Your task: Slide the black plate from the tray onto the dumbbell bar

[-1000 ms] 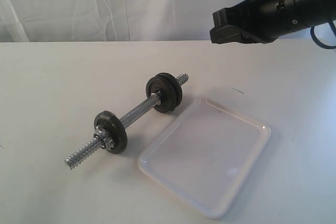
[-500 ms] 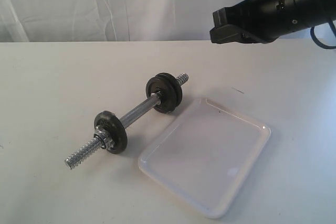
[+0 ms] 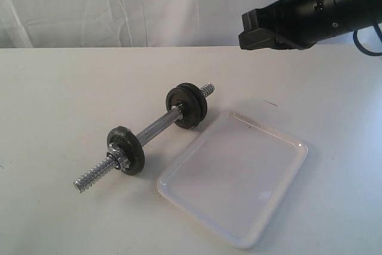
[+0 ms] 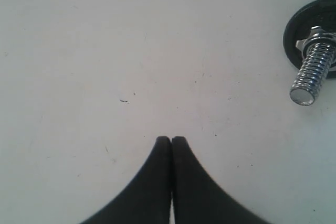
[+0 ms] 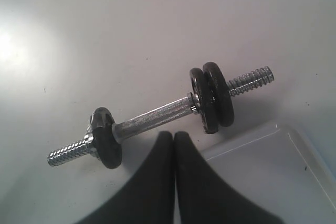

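My left gripper (image 4: 171, 139) is closed on nothing, its 2 black fingers (image 4: 157, 177) pressed flat together above the bare white table (image 4: 105, 51). Near it lies 1 threaded end (image 4: 313, 74) of the dumbbell bar, with a metal collar (image 4: 314, 37) seated against a black disc behind it.

My right gripper (image 5: 174, 135) is likewise closed and empty, its tips meeting. It hangs over the spot where the dumbbell bar (image 5: 155, 115) and a corner of the tray (image 5: 273, 182) come close. In the exterior view my right arm (image 3: 322, 4) sits high at the upper right, well clear of the table.

The bar lies flat on the table at a slant. Every black plate I can see is threaded on it, 3 in all. A pair (image 5: 212, 97) stands face to face at the end nearest the tray, with a short threaded stub poking out past them. A single plate (image 5: 105, 137) stands at the other end, next to the collar. I cannot tell which of the 3 is the task's own plate. The tray lies just beside the bar, not touching it.
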`<state>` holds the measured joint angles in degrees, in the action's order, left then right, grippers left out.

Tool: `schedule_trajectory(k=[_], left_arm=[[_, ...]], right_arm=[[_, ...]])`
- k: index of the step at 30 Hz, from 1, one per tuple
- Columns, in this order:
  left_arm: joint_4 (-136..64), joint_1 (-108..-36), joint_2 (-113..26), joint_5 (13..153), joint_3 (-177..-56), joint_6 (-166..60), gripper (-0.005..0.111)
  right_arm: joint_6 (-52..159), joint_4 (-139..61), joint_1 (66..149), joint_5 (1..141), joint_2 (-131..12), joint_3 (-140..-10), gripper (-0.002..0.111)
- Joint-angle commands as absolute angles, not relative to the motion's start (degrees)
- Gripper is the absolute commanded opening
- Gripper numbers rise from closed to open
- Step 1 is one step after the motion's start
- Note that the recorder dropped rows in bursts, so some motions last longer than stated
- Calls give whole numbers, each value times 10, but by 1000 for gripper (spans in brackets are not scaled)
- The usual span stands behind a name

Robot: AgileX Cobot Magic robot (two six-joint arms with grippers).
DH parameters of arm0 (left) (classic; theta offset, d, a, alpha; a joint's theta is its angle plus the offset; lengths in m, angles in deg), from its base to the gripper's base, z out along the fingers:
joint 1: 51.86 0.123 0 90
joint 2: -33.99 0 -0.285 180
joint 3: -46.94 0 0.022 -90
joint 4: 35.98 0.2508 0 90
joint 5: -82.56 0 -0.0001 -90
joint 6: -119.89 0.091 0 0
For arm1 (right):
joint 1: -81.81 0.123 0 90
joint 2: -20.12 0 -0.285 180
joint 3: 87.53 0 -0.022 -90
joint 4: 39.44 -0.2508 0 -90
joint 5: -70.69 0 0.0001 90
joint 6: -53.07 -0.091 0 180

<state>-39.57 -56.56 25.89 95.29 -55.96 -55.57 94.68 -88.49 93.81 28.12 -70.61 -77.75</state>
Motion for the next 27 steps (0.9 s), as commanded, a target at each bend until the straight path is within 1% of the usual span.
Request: schedule_trajectory(k=[1, 27], left_arm=[[-407, -565, 262, 955, -558, -578, 0], [-368, -565, 262, 946, -558, -601, 0]], right_arm=[[946, -886, 941, 286, -701, -776, 0], [946, -887, 941, 286, -701, -776, 0]])
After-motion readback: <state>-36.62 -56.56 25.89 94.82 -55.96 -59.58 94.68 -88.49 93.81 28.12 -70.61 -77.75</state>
